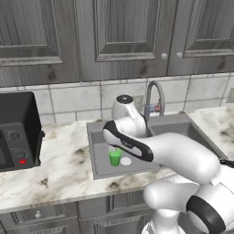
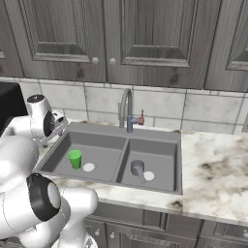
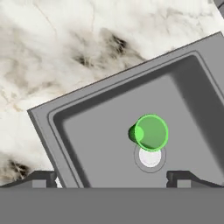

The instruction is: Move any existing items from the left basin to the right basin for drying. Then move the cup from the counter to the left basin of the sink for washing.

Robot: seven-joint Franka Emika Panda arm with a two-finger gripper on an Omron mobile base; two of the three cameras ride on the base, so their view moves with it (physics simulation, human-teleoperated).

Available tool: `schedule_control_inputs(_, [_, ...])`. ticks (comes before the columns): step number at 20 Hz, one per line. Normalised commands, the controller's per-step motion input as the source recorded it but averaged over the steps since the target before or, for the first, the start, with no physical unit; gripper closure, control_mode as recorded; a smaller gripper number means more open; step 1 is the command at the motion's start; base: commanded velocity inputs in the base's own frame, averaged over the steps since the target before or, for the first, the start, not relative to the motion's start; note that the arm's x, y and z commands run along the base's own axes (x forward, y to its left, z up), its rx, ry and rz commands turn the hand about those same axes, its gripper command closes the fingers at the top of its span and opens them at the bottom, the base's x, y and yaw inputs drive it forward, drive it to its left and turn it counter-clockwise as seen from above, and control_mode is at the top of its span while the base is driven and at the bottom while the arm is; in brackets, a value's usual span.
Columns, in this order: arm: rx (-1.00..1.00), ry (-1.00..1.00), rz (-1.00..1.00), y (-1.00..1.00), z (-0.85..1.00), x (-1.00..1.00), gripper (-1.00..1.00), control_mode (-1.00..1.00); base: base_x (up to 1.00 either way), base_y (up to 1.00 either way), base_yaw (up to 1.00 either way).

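The green cup (image 1: 114,156) (image 2: 74,158) (image 3: 151,132) stands upright in the left basin (image 2: 100,154) (image 3: 96,131), just beside its pale drain (image 3: 150,157). My gripper (image 3: 111,178) hangs high above this basin, open, with nothing between its fingertips (image 3: 43,177), and the cup is well clear of them. The grey metal cup (image 2: 137,168) with its thin handle sits in the right basin (image 2: 157,154), next to that drain (image 2: 149,176). My arm covers much of the sink (image 1: 97,161) in the left base view.
A tall curved faucet (image 2: 127,110) (image 1: 156,95) rises behind the divider. A black microwave (image 1: 16,130) stands on the marble counter (image 1: 59,164) (image 2: 218,169) left of the sink. Grey wall cabinets (image 2: 145,38) hang above.
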Motion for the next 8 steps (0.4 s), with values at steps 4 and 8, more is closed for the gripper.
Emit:
schedule_control_inputs(4, [0.0,0.0,-0.02,0.07,0.38,-0.5,-1.0,-1.0,0.0,0.0,0.0])
schedule_control_inputs(8, [0.0,0.0,-0.02,0.08,0.4,-0.54,-1.0,-1.0,0.0,0.0,0.0])
